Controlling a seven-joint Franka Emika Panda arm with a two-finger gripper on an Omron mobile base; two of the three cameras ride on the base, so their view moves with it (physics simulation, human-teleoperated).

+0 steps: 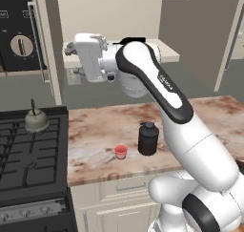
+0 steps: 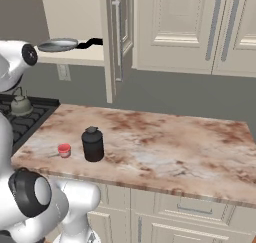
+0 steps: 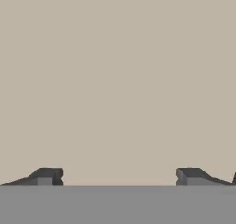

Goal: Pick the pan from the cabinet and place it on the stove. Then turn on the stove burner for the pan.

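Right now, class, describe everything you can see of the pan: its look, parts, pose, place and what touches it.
The pan is a shallow, round, silver-grey piece that looks like metal, with a long black handle pointing toward the open door. It rests flat and upright on the beige shelf of the cabinet, above the stove side of the counter. Only the shelf seems to touch it. In the left base view the arm hides all but its handle.

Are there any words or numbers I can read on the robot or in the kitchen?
Small dark lettering on the white arm link: too blurred to read.
Marks around the round cream dial on the black panel: too small to read.
Nothing readable on the black jar, red cup, stove or cabinet.
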